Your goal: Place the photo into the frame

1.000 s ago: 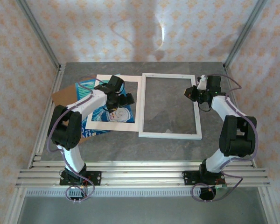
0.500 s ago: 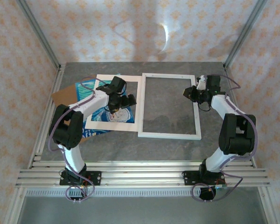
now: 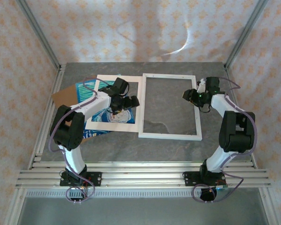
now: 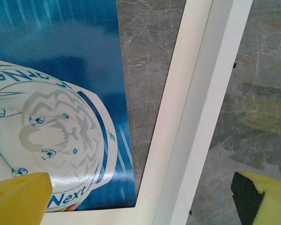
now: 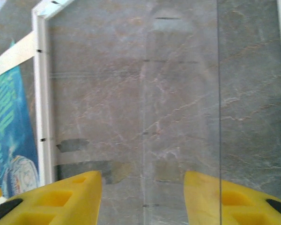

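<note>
In the top external view, the frame is seen flat on the worktop. A cream mat lies against its left side. The photo lies within the mat's opening and partly over a brown backing board. Much of the photo is hidden by the left arm. The left end effector is placed over the mat's right part, and the right end effector at the frame's right rail.

In the left wrist view, the photo's white-faced figure and lettering are made out. The mat and frame run side by side. The fingers are spread wide, and nothing is held.

In the right wrist view, the frame's far rail and a strip of photo are shown. Faint lines and reflections can be seen inside the frame, some of them from a clear sheet. The fingers are parted, with the sheet lying across the gap between them.
</note>
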You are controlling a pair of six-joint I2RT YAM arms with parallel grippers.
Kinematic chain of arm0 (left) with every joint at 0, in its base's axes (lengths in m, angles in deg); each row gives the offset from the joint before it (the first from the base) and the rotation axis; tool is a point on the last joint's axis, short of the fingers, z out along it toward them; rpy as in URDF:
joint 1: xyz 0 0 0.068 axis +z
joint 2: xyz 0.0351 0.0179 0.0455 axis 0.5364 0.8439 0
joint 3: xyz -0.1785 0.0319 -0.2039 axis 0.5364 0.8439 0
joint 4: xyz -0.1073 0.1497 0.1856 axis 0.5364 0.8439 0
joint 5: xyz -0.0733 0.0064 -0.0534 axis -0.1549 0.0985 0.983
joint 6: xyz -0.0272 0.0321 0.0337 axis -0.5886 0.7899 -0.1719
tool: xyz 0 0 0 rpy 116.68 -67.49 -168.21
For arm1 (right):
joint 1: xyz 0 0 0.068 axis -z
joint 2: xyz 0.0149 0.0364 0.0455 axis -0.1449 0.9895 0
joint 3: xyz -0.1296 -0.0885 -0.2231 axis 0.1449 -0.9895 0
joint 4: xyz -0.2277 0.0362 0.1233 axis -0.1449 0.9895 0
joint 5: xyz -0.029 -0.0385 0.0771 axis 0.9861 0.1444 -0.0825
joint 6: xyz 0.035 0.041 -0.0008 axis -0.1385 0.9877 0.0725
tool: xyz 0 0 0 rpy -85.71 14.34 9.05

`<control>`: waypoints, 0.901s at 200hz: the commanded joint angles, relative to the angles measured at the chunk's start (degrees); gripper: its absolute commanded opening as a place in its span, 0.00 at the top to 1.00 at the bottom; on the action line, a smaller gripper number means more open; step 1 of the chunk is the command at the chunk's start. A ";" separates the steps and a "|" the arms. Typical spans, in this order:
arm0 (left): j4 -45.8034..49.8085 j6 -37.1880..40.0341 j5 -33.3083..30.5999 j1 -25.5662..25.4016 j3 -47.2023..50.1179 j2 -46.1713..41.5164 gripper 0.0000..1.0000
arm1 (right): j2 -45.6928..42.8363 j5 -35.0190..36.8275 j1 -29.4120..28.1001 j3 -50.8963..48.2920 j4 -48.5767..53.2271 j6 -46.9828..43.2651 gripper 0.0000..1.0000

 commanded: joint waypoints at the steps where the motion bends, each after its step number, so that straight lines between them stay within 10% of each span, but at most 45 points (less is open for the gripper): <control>1: -1.01 -0.76 0.16 -0.54 0.88 0.63 0.00 | 1.73 4.57 0.07 2.77 1.81 0.15 0.50; 76: -1.22 -1.12 -0.05 -0.70 1.52 -0.33 0.00 | -0.82 23.35 0.06 6.41 9.05 -0.54 0.24; 180: -1.69 -0.62 1.17 -3.35 -0.98 2.55 0.00 | 1.63 32.96 0.32 10.79 17.59 0.01 0.22</control>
